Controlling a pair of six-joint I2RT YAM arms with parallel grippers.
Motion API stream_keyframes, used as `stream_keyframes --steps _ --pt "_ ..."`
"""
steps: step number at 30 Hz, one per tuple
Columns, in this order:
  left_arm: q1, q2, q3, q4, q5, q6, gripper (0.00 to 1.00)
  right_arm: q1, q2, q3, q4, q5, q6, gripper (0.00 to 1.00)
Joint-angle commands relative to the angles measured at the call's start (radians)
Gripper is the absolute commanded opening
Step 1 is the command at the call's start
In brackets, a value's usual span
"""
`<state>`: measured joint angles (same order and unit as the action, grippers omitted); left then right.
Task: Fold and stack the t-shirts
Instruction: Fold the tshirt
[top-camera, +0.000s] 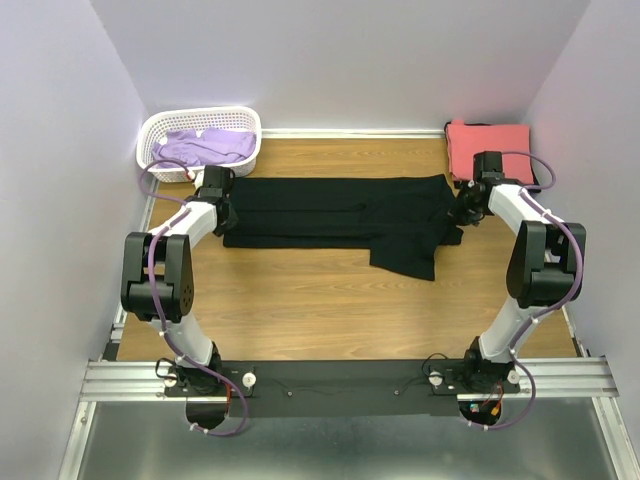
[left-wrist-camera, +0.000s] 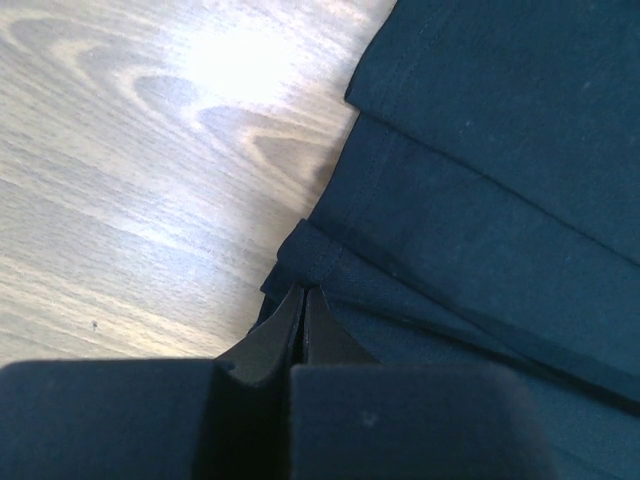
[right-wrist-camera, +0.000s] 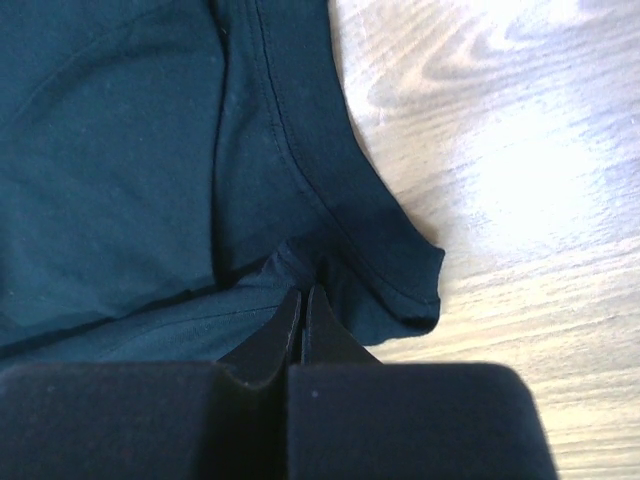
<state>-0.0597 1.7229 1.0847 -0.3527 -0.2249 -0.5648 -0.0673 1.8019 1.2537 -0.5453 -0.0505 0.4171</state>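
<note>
The black t-shirt (top-camera: 340, 215) lies on the wooden table as a long band folded lengthwise, with a flap hanging toward me at the right. My left gripper (top-camera: 226, 212) is at its left end and my right gripper (top-camera: 462, 212) at its right end. In the left wrist view the gripper (left-wrist-camera: 303, 293) is shut, pinching the hem of the black t-shirt (left-wrist-camera: 480, 200). In the right wrist view the gripper (right-wrist-camera: 303, 293) is shut on an edge of the black t-shirt (right-wrist-camera: 120, 150). The lavender t-shirt (top-camera: 205, 146) lies in the basket. The coral-red t-shirt (top-camera: 490, 145) lies folded at the back right.
The white lattice basket (top-camera: 150, 130) stands in the back left corner. A dark edge (top-camera: 541, 180) shows under the coral-red t-shirt; I cannot tell what it is. Lavender walls close in three sides. Bare wood (top-camera: 320, 310) lies between the shirt and the arm bases.
</note>
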Motion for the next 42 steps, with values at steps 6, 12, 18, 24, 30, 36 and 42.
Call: stream_keyframes --steps 6,12,18,24,30,36,42 --pt "0.020 0.021 0.001 0.066 -0.077 0.011 0.08 -0.008 0.030 0.012 0.058 0.035 -0.031 0.09" --pt "0.018 -0.034 -0.029 0.075 -0.086 0.006 0.56 0.004 -0.021 0.012 0.061 0.017 -0.049 0.33" --pt "0.000 -0.167 -0.066 0.072 -0.094 0.014 0.83 0.053 -0.174 -0.052 0.059 0.009 -0.051 0.55" --pt "-0.014 -0.403 -0.160 0.061 -0.116 0.029 0.84 0.148 -0.384 -0.244 0.059 -0.018 0.008 0.62" --pt "-0.077 -0.594 -0.308 0.092 -0.154 0.069 0.84 0.175 -0.507 -0.436 0.053 -0.048 0.046 0.62" --pt "-0.150 -0.697 -0.393 0.132 -0.185 0.098 0.84 0.178 -0.518 -0.508 0.044 -0.026 0.071 0.60" --pt "-0.163 -0.642 -0.376 0.129 -0.203 0.097 0.84 0.179 -0.475 -0.522 0.045 -0.012 0.084 0.59"
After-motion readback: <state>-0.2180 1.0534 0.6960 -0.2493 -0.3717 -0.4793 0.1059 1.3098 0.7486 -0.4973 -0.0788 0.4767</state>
